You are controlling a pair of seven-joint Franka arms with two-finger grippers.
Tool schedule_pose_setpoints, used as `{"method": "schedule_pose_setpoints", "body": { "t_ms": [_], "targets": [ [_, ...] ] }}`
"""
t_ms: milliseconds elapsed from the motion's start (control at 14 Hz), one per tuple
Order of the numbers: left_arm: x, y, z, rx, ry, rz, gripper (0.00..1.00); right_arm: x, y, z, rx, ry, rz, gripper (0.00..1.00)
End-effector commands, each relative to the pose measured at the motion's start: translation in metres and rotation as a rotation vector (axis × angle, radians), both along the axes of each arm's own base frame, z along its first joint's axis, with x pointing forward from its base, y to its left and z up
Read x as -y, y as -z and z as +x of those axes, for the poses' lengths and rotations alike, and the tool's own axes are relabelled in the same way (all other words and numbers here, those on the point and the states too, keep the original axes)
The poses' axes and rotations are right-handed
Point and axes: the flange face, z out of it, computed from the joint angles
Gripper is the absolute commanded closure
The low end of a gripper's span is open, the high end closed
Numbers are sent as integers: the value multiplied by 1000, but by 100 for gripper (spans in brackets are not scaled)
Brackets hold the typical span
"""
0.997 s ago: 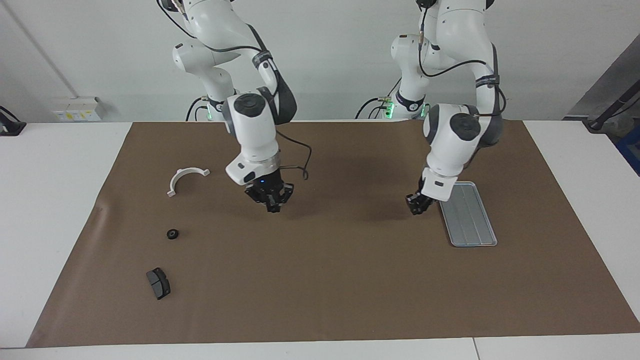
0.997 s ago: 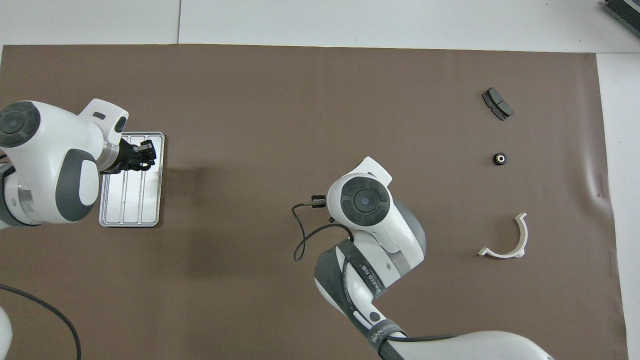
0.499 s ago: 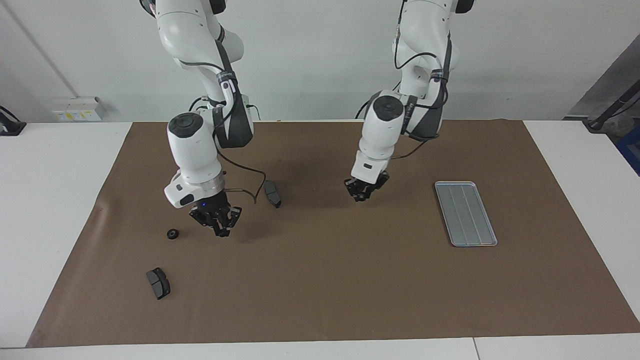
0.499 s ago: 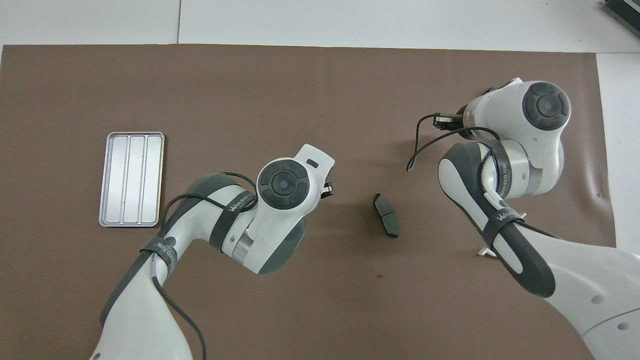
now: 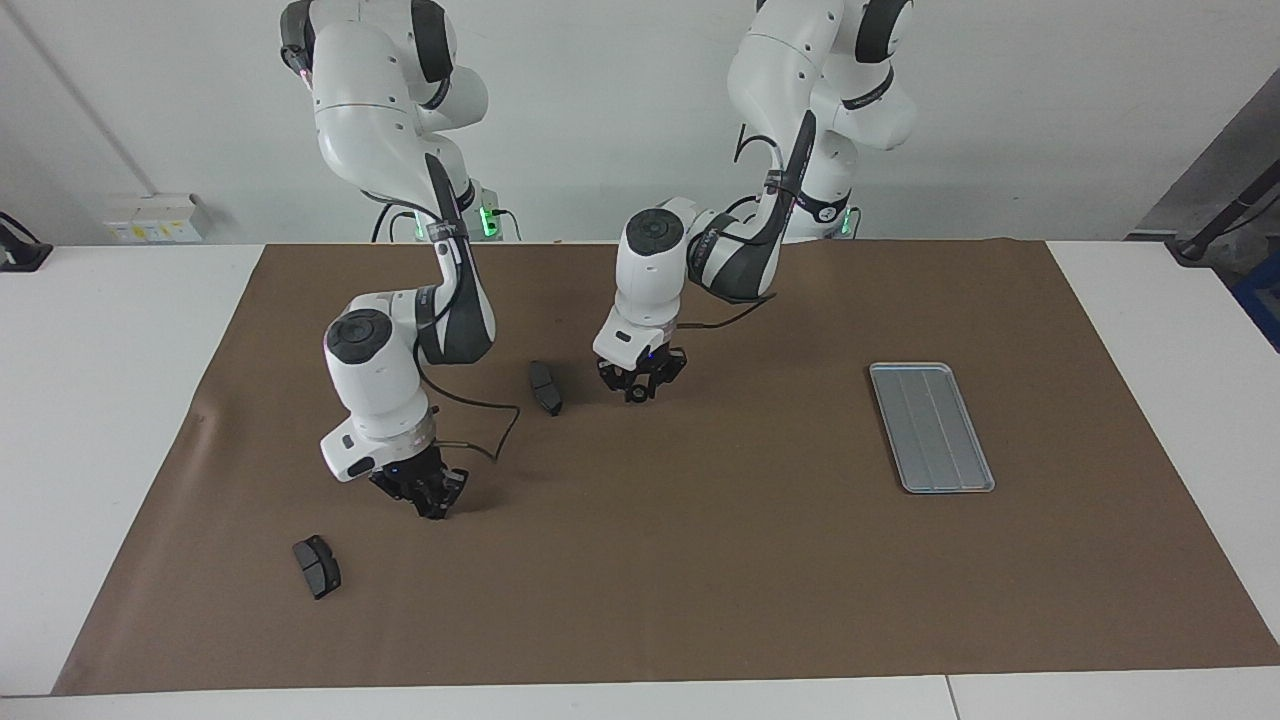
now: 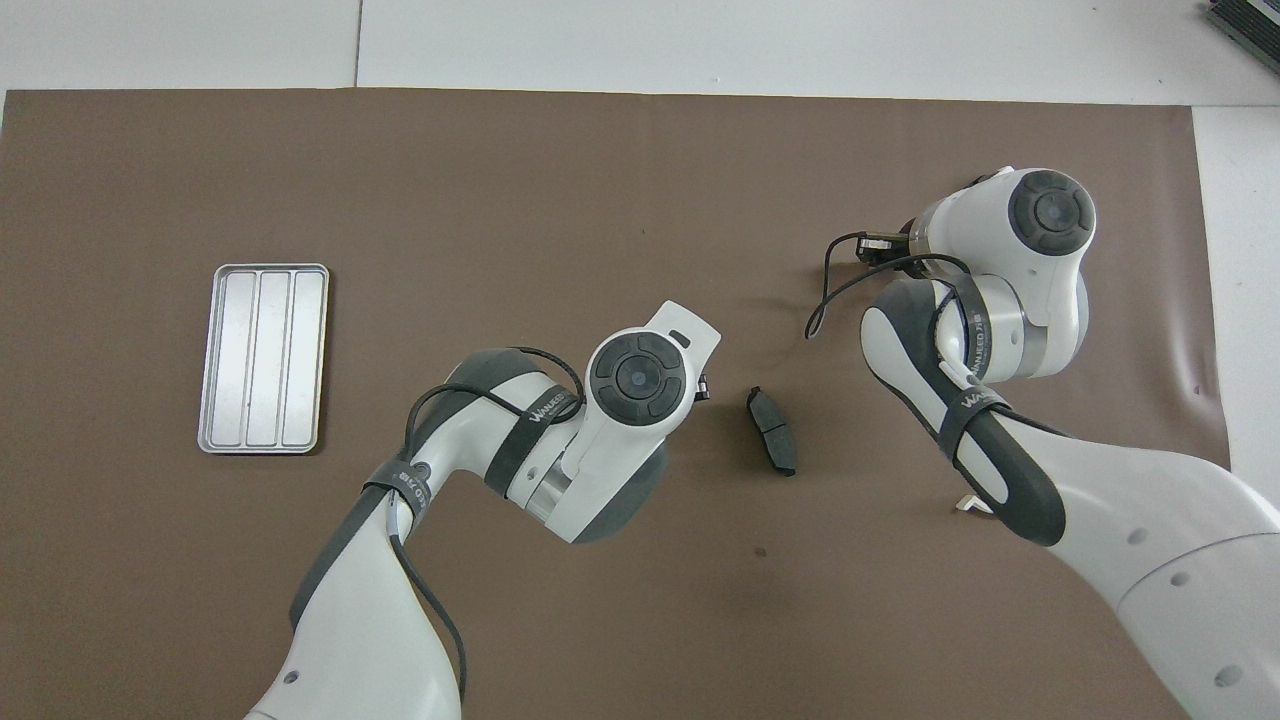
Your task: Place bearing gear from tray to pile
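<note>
A white bench (image 5: 120,400) is covered by one sheet of matte brown paper (image 5: 700,560), slightly creased at the edge toward the right arm's end. One tray (image 5: 932,427) of silver-grey metal, flat and rectangular with rounded corners, a raised rim and lengthwise ridges, is laid near the paper's edge at the left arm's end. Only bare metal is seen in the tray.

Two dark grey brake pads are counted, each a short curved slab. One brake pad (image 5: 545,387) lies near the middle of the paper. The other brake pad (image 5: 316,566) lies toward the paper's corner at the right arm's end, on the side away from the robots. Of the white bracket (image 6: 968,507), only one small tip is seen past the right arm in the overhead view. The bearing gear cannot be made out in either view.

The left gripper (image 5: 637,390) is held low over the paper just beside the middle pad. The right gripper (image 5: 432,505) is held low over the paper near the corner pad. Both are partly open, and whether anything is held cannot be told.
</note>
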Motion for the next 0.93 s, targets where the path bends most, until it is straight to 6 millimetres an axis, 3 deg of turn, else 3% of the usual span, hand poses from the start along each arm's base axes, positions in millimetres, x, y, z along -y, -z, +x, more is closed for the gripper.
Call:
{"method": "schedule_pose_setpoints", "body": {
  "t_ms": [0,142,214,427,641,712,855],
  "targets": [
    [3,-9,6,11,3,-6,11,0,-11,2,24,-25,21,0],
    [-7,-34,25,21,-26,-13,11,-10,-40,-3,26,-47,16,0],
    [-26,-54,44,21,-58,-10,11,-20,-56,-10,1,-61,18,0],
    [-146,-133,101,41,-243,-41,11,-53,-104,-32,-42,-110,23,0],
    [-250,-157,131,33,-288,-29,11,-106,-119,-55,-84,-109,30,0],
    [-280,-160,135,18,-263,-15,11,-135,-120,-64,-82,-121,34,0],
    [-333,-163,140,-12,-187,7,11,-173,-124,-78,-69,-144,45,0]
  ]
}}
